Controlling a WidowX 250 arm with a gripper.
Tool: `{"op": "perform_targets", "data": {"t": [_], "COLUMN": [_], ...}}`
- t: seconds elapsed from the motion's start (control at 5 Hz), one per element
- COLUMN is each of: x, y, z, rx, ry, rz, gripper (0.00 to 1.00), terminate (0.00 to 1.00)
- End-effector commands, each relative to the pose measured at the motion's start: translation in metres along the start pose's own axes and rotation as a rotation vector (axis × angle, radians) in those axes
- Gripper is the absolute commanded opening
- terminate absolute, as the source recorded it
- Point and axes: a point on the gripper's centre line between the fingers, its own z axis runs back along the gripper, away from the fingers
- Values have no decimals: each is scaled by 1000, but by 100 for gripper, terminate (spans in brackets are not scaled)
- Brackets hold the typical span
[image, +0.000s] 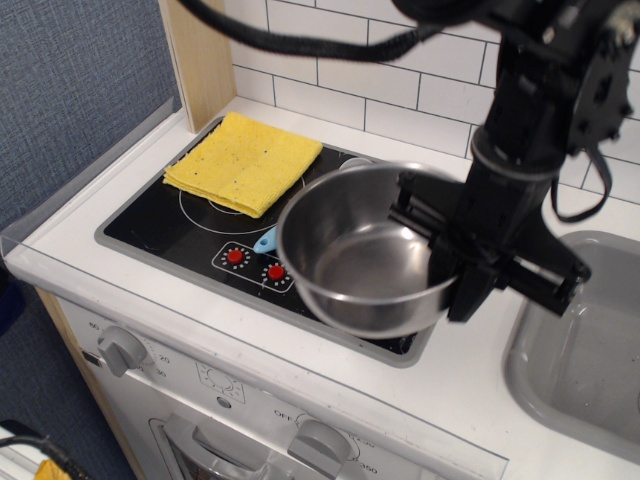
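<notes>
My gripper (455, 262) is shut on the right rim of a steel bowl (365, 262), holding it in the air over the front right part of the black stovetop (160, 215). The bowl is empty and roughly level. It hides the spoon's bowl and the purple toy seen earlier; only the blue tip of the spoon handle (264, 242) shows at the bowl's left edge. A yellow cloth (243, 161) lies flat on the back left burner.
A grey sink (585, 340) is set in the white counter at the right. White tiled wall runs behind. A wooden post (200, 50) and a clear side guard stand at the left. Oven knobs (122, 347) sit on the front panel.
</notes>
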Motion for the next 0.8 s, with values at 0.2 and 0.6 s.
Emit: {"op": "perform_targets", "data": {"t": [0.2,0.6], "x": [5,13], "y": [1,20], "z": [-38,-55], "rx": [26,55], "ry": [72,44], "rz": [35,62], "gripper": [0,0], "terminate": [0,0]}}
